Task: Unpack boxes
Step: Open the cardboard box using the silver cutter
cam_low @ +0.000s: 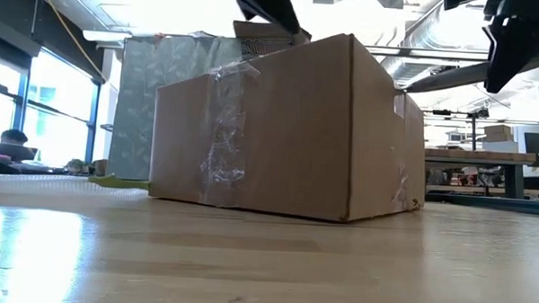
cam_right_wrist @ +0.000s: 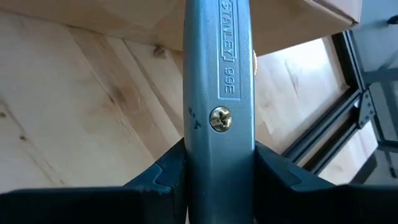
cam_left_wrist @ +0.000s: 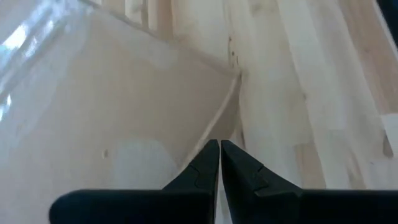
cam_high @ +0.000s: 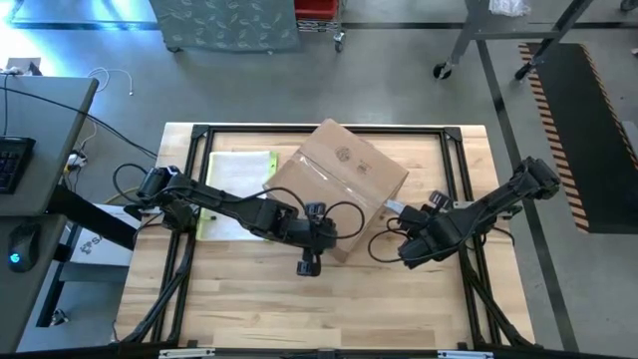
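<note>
The brown cardboard box (cam_high: 339, 184) stands on the wooden table, turned askew, with clear tape over its top and down its near side (cam_low: 221, 132). My left gripper (cam_left_wrist: 219, 155) is shut and hangs over the box's near edge by a corner (cam_left_wrist: 235, 74); in the high view it shows in front of the box (cam_high: 307, 261). No touch shows. My right gripper (cam_high: 407, 221) stands at the box's right side, shut on a grey metal utility knife (cam_right_wrist: 217, 81) whose front end (cam_high: 392, 206) points toward the box. My right gripper pinches the knife's grey handle (cam_right_wrist: 217, 146) between its two fingers (cam_right_wrist: 171, 177), one on each edge of the handle. The fingers slant down from the table's right side and lie along the knife. The knife sticks out past them toward the box, clear of the table.
A flat clear sleeve with a yellow edge (cam_high: 239, 184) lies left of the box, under my left arm. Black frame rails (cam_high: 454, 150) run round the table top. Bare wood (cam_high: 329, 309) lies toward the near edge. A desk with a keyboard (cam_high: 15, 160) stands off the left side.
</note>
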`<state>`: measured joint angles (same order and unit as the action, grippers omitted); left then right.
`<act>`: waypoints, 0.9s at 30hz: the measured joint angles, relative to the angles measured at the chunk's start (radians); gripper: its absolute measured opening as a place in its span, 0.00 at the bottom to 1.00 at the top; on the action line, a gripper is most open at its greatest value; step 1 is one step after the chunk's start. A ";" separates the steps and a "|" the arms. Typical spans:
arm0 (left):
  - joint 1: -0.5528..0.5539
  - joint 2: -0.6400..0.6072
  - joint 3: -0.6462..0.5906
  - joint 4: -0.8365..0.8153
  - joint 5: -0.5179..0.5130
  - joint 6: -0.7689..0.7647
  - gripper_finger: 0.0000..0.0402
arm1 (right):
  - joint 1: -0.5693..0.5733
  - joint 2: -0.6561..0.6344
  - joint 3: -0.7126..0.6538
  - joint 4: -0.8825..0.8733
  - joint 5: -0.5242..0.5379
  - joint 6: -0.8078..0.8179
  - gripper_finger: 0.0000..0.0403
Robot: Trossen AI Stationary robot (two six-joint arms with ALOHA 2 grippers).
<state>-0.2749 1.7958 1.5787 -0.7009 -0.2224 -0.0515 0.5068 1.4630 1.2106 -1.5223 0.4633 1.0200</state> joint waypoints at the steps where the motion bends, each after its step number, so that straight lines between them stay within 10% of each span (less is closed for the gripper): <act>1: 0.000 0.000 0.000 0.007 0.000 0.000 0.00 | 0.000 0.000 0.000 0.005 0.001 -0.003 0.26; 27: -0.031 0.080 -0.011 0.011 -0.105 0.037 0.00 | -0.001 0.000 0.002 -0.049 -0.002 0.066 0.26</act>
<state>-0.3062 1.8753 1.5681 -0.6903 -0.3275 -0.0143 0.5060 1.4628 1.2121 -1.5716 0.4615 1.0855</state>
